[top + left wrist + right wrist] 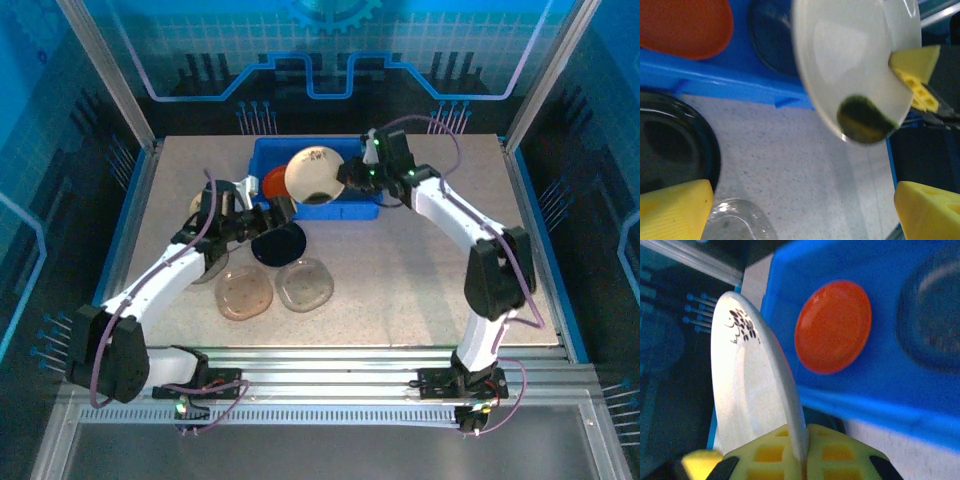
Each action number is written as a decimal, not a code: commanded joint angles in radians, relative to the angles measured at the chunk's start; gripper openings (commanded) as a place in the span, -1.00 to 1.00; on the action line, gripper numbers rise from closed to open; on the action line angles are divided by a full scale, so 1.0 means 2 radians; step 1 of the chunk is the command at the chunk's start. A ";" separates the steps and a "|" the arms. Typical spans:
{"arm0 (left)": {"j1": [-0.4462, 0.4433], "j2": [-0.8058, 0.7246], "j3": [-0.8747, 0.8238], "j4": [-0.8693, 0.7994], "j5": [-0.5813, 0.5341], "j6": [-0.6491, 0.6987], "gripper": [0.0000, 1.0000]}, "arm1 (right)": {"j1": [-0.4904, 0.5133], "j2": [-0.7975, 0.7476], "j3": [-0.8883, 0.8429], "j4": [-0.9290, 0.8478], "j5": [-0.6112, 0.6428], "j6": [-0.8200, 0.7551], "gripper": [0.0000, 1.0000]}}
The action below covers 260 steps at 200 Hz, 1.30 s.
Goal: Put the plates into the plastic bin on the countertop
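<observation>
- My top camera sits high behind the arm bases and tilts down toward the far wall. It stands well back and takes in the whole counter (420, 270), with the blue bin (330, 211) at the far middle.
- My left wrist camera rides low and close over the counter. It faces far and rightward past the left end effector (805, 220) at the bin's near wall.
- My right wrist camera is nearest of all. It looks along the right end effector (802, 455), leftward and down into the bin.
- All three views share the bin, the cream plate (316, 174) and the orange plate (273, 182).
</observation>
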 commanded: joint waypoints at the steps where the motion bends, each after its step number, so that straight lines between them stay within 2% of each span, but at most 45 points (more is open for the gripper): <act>1: 0.027 -0.020 -0.003 -0.016 0.004 0.018 0.87 | 0.004 0.075 0.080 -0.026 0.030 -0.003 -1.00; 54: 0.077 -0.036 -0.015 0.001 0.023 0.011 0.86 | 0.013 0.250 0.284 -0.048 0.019 0.033 -1.00; 107: 0.089 -0.040 -0.010 -0.002 0.021 0.013 0.86 | 0.025 0.380 0.461 -0.123 0.025 0.045 -1.00; 129: 0.088 -0.040 -0.010 -0.004 0.020 0.015 0.86 | 0.026 0.404 0.490 -0.143 0.027 0.046 -1.00; 187: 0.088 -0.043 -0.020 -0.012 0.013 0.015 0.86 | 0.033 0.420 0.494 -0.160 0.029 0.034 -1.00; 230: 0.088 -0.045 -0.020 -0.016 0.008 0.018 0.86 | 0.039 0.409 0.492 -0.186 0.055 0.014 -0.31; 260: 0.088 -0.045 -0.016 -0.013 0.008 0.018 0.86 | 0.041 0.379 0.454 -0.186 0.082 -0.001 -0.17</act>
